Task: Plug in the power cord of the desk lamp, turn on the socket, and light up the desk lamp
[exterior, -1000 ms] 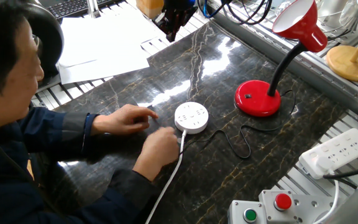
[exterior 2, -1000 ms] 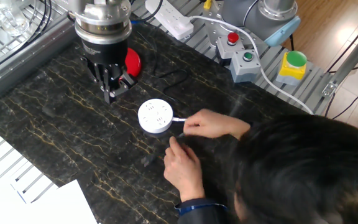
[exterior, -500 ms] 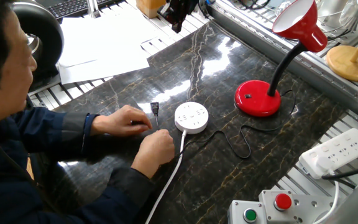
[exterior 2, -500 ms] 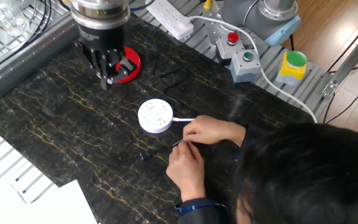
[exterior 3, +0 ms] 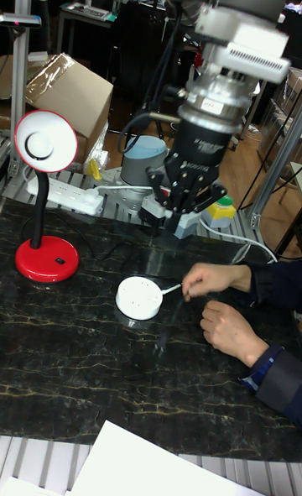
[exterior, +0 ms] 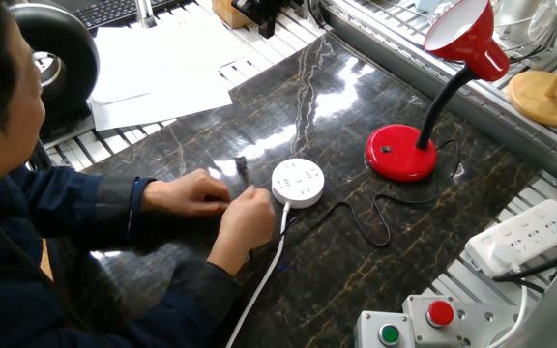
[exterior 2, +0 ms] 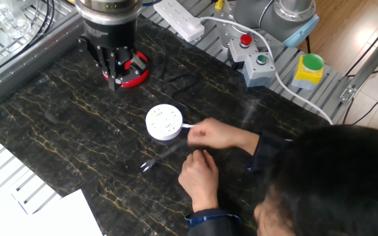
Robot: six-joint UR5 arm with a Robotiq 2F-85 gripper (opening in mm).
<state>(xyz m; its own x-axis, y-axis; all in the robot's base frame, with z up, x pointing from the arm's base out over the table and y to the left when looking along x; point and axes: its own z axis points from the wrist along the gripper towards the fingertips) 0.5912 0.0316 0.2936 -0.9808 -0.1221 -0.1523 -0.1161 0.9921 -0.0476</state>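
We see the end effector hanging above the surface with its fingers nearly closed, holding and touching nothing. The desk lamp stands apart from the socket. A person's hands hold the power cord beside the socket.

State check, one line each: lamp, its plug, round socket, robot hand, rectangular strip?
desk lamp: upright, shade unlit.
power cord: slack on the table; plug unplugged, held by its cord beside the socket.
socket: outlets all empty; a person's hand at its cable side.
hand: raised above the table, holding nothing; fingers nearly closed.
rectangular power strip: off the marble, at the table edge; a white plug plugged in.
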